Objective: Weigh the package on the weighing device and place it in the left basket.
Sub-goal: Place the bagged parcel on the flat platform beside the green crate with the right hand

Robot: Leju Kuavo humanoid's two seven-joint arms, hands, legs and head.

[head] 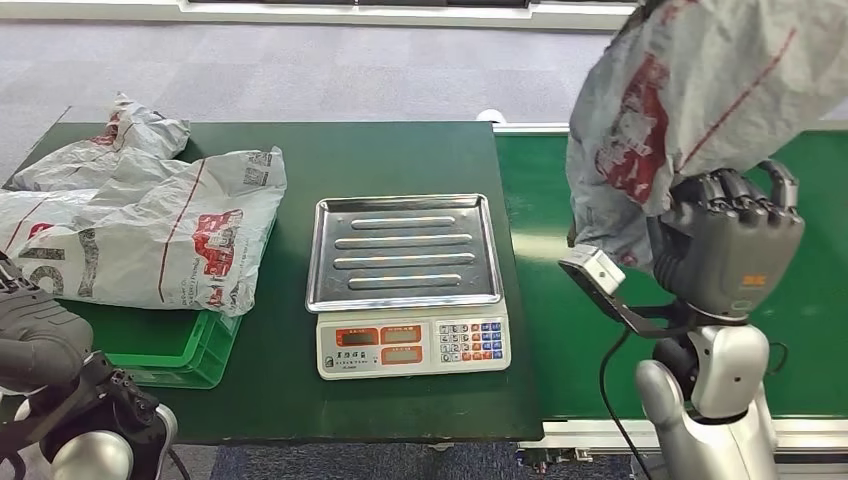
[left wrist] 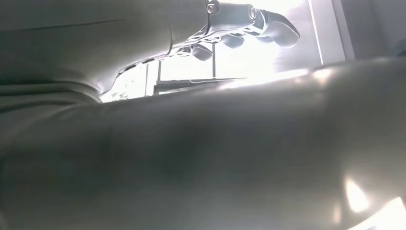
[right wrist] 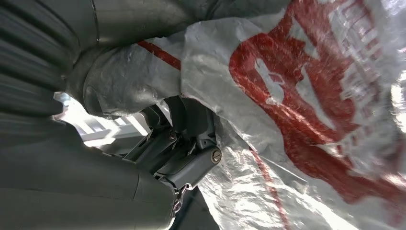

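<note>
L to R in head view. Far L: green basket (head: 190,350) on the dark green table (head: 400,160), heaped w/ grey plastic mail bags (head: 150,235), crinkled, red logo + red stripe, black print; they overhang the basket rim. L arm low at the bottom L corner, beside the basket. L hand (left wrist: 249,26) seen in L wrist view: fingers stretched out and apart, nothing in them, backlit against a bright window.

Centre: weighing scale (head: 408,285), steel ribbed pan on top, bare; front panel w/ red display windows and a blue/red/white keypad. Sits just R of the basket, not touching it.

R: lighter green conveyor surface (head: 560,330) next to the table, white rim along its far edge.

Far R: the package (head: 690,100), grey poly mailer, wrinkled and puffy, big red logo, thin red diagonal line, held up high, well above the conveyor, up and R of the scale. R hand (head: 725,245) is raised, back of hand toward camera, fingers curled up into the bag's lower edge, grasping it. Forearm near vertical below the hand. R wrist view: bag (right wrist: 306,110) draped over the fingers (right wrist: 189,120), thumb pressed into the plastic; red print close, slightly blurred.
</note>
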